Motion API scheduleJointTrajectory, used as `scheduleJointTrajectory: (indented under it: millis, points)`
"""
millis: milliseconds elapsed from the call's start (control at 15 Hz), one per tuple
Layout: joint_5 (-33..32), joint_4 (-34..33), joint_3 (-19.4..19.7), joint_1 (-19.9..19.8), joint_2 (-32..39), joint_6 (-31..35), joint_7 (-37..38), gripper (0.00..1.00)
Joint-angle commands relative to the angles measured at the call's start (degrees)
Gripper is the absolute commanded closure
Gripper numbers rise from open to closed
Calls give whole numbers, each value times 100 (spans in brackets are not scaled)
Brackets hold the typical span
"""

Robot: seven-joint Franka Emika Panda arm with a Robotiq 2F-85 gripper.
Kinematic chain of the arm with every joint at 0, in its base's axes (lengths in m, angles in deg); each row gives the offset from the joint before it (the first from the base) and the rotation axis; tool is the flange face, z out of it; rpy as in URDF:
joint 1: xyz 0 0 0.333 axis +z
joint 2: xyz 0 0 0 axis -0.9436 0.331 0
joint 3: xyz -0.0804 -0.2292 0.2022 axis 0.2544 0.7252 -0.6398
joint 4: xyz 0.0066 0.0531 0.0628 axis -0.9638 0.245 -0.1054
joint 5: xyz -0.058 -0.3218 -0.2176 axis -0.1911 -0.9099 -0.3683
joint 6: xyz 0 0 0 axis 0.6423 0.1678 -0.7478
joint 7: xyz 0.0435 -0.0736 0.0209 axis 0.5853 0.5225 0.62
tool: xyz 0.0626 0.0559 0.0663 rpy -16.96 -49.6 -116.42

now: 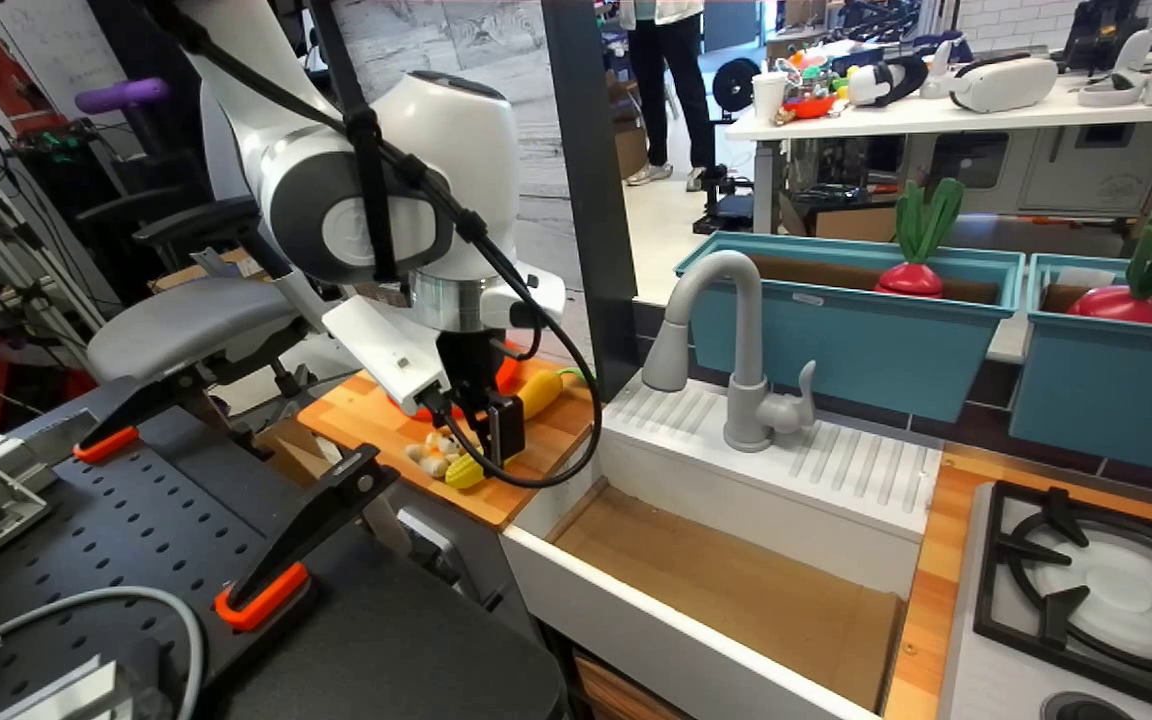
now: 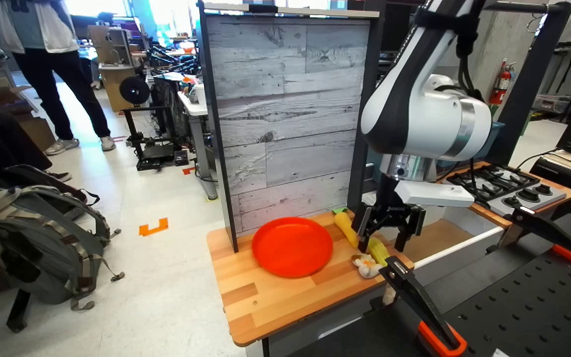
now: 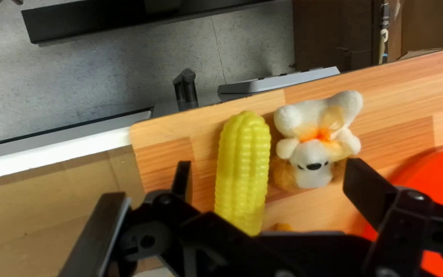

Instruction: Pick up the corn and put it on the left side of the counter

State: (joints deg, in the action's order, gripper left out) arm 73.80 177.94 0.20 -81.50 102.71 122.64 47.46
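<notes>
The stubby, bright-yellow toy corn cob [image 3: 242,173] lies on its side near the front sink-side corner of the light-brown wooden countertop slab [image 2: 295,297], its length running roughly with the sink-side edge, so I judge the natural grip to be across its narrow width. My black 2-finger gripper [image 2: 382,243] is spread wide and holds nothing, which I take as room to come down on both flanks of the cob. The trouble, I think, is the small white plush dog [image 3: 310,154] with an orange bow: in the wrist view it sits just beside the cob, near the front edge and mostly within the span of my black fingers [image 3: 183,177], so a straight descent could pinch both. Whether the 2 touch I cannot tell. The flat, round red plate [image 2: 293,248] takes the middle of the slab toward the back edge, so I would aim the cob past it, for the edge farthest from the white sink basin [image 1: 656,650], which I read as the left side. My jointed white-and-black arm [image 1: 466,150] slants in from above and bends so its end hangs nearly vertical, the fingers pointing down over that corner; their height above the slab I cannot judge.
</notes>
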Motion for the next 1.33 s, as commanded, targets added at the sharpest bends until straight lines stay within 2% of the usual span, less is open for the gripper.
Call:
scheduleJointTrajectory:
  millis: [0,133,400,733,867,1000,1267]
  points:
    - [-130,-247,-3,54,250,135,171,26]
    - [-136,-291,-14,39,273,131,152,28]
    - [-113,-193,-61,-51,126,232,76,61]
    - [-83,91,-226,-300,-178,580,-65,96]
    - [-96,239,-286,-374,-325,744,-102,93]
    - [-121,414,-356,-430,-514,860,-134,97]
    - [-165,868,-581,-469,-1021,1117,-225,95]
